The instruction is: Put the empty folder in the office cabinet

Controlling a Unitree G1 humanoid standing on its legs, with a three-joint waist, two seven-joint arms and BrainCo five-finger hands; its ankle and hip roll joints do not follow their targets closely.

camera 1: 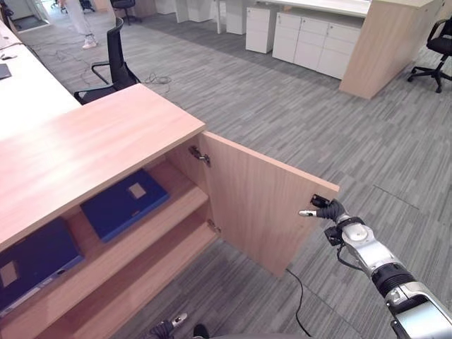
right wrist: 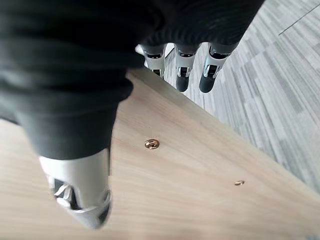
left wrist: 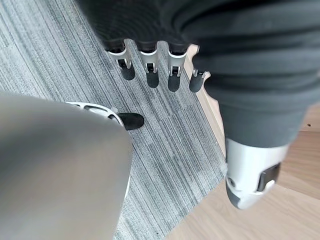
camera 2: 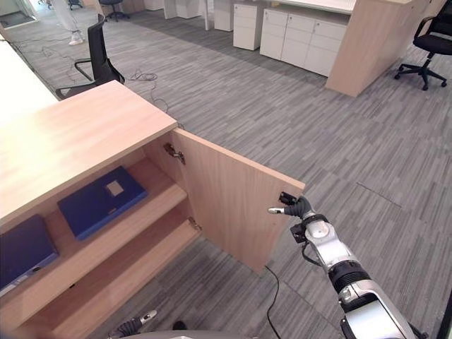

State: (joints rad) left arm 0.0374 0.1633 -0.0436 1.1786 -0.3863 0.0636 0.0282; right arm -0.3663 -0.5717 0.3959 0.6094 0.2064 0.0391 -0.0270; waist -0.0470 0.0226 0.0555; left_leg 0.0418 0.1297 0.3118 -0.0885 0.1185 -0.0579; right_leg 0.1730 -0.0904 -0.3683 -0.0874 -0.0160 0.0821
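From the left eye view, the office cabinet (camera 1: 106, 141) stands with its door (camera 1: 261, 205) swung wide toward the carpeted floor (camera 1: 282, 106); a blue folder (camera 1: 124, 203) lies flat on the upper shelf, and a second blue folder (camera 1: 32, 265) beside it is cut off by the picture's edge. The lower shelf runs out of sight at the bottom. The right hand (camera 1: 321, 209) sits at the door's outer top corner, with the fingers reaching over the free edge, and open carpet spreads beyond it toward the white drawer units (camera 1: 318, 42). The right eye view shows the same: an office chair (camera 2: 95, 60) stands behind the cabinet, well apart from the door, beside a pale desk (camera 2: 14, 78) cut off at the picture's edge. In the left wrist view the left hand (left wrist: 150, 70) hangs over the carpet with fingers straight and relaxed, holding nothing, a wooden edge just beside it. In the right wrist view the right hand's fingers hook loosely over the door's edge, thumb lying on the panel's near face, near two small brass fittings (right wrist: 152, 144).
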